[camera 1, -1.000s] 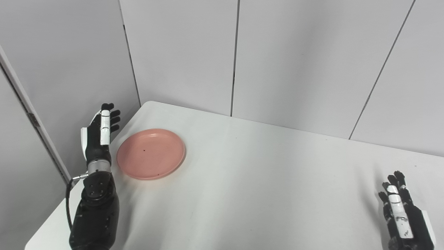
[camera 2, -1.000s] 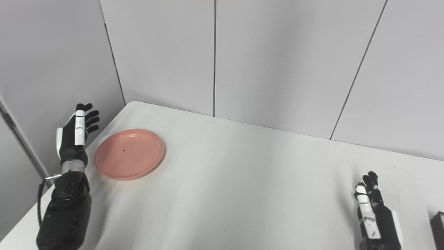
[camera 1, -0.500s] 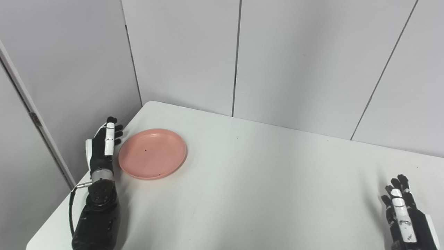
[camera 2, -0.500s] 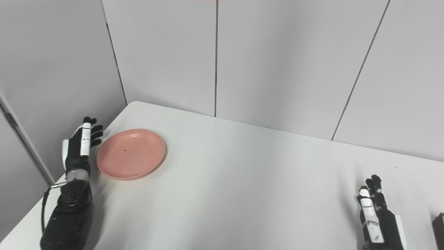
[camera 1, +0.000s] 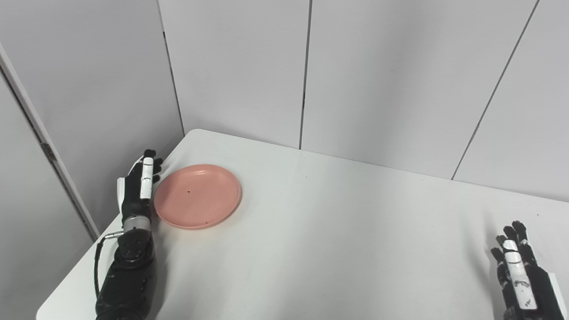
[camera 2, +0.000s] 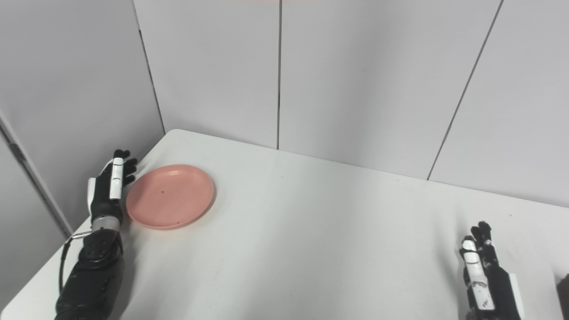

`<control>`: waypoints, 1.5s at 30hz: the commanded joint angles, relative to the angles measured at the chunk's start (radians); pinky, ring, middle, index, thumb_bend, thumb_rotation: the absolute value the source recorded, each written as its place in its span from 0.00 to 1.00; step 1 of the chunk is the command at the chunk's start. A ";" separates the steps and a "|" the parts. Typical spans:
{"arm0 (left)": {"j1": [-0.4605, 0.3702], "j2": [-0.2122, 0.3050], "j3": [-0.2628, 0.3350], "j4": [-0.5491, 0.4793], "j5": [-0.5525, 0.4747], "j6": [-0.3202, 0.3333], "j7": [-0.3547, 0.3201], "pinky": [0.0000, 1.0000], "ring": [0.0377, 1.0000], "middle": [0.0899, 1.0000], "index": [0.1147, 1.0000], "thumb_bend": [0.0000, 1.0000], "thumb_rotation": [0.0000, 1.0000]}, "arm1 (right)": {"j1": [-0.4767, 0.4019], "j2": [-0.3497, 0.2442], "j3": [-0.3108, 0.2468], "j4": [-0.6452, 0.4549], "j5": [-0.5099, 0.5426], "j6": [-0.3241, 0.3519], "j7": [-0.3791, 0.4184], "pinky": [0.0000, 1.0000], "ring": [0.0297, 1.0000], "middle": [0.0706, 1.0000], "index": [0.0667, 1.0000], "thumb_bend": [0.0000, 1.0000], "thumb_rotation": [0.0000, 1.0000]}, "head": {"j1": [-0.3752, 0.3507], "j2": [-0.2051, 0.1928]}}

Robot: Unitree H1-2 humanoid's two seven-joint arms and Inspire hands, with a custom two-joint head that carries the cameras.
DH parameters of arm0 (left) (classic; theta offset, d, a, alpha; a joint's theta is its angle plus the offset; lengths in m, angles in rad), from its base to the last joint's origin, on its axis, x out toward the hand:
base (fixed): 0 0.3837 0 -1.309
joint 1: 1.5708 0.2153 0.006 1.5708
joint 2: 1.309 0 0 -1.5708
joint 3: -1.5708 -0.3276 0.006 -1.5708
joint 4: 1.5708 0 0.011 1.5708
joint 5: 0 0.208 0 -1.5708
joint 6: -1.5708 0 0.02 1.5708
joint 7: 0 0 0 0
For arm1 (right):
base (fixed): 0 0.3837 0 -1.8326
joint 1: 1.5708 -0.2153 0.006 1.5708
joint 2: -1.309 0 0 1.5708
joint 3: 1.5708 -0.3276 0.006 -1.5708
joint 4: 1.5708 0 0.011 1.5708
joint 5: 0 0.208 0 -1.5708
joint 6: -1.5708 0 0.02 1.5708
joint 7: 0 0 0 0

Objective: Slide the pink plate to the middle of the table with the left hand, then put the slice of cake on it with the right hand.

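The pink plate lies empty on the white table near its far left corner. My left hand stands edge-on just left of the plate's rim, fingers straight and apart, open and empty; I cannot tell if it touches the rim. My right hand is open and empty, low at the table's right front. A dark brown sliver at the right edge of the right eye view is the slice of cake, mostly cut off; it is out of the left eye view.
Grey wall panels stand behind the table and along its left side. The table's left edge runs close beside my left arm.
My left hand has come down and moved right, from above the table's left edge to right beside the plate's rim. The plate has not moved. The camera has shifted slightly.
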 commanded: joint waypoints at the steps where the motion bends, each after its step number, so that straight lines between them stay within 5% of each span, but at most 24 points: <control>1: -0.035 0.002 0.002 -0.004 -0.048 -0.008 -0.048 0.77 0.78 0.76 0.75 0.78 0.97 | -0.020 -0.012 -0.001 -0.042 -0.001 0.005 0.003 1.00 1.00 1.00 1.00 0.32 0.72 | -0.003 0.002; 13: -0.050 -0.068 0.032 -0.039 -0.236 0.032 -0.117 0.74 0.76 0.74 0.72 0.82 0.92 | -0.020 -0.007 -0.002 -0.052 -0.007 0.009 -0.003 1.00 1.00 1.00 1.00 0.31 0.73 | -0.004 0.006; 28: -0.051 -0.121 -0.012 -0.069 -0.274 0.067 -0.187 0.75 0.76 0.74 0.73 0.79 0.95 | -0.023 0.007 0.007 -0.069 -0.017 0.036 -0.015 1.00 1.00 1.00 1.00 0.27 0.73 | -0.038 0.006; 34: -0.059 -0.144 -0.045 -0.071 -0.233 0.090 -0.164 0.74 0.75 0.73 0.71 0.83 0.91 | -0.027 0.015 0.017 -0.072 -0.026 0.050 -0.020 1.00 1.00 1.00 1.00 0.27 0.72 | -0.069 0.012; 39: -0.075 -0.168 -0.076 -0.032 -0.211 0.079 -0.170 0.74 0.76 0.74 0.72 0.81 0.94 | -0.038 0.018 0.025 -0.064 -0.031 0.068 -0.019 1.00 1.00 1.00 1.00 0.24 0.97 | -0.110 0.018; 45: -0.083 -0.222 -0.095 -0.040 -0.204 0.123 -0.160 0.74 0.77 0.75 0.74 0.79 0.96 | -0.043 0.027 0.027 -0.034 -0.046 0.040 -0.024 1.00 1.00 1.00 1.00 0.24 0.95 | -0.170 0.032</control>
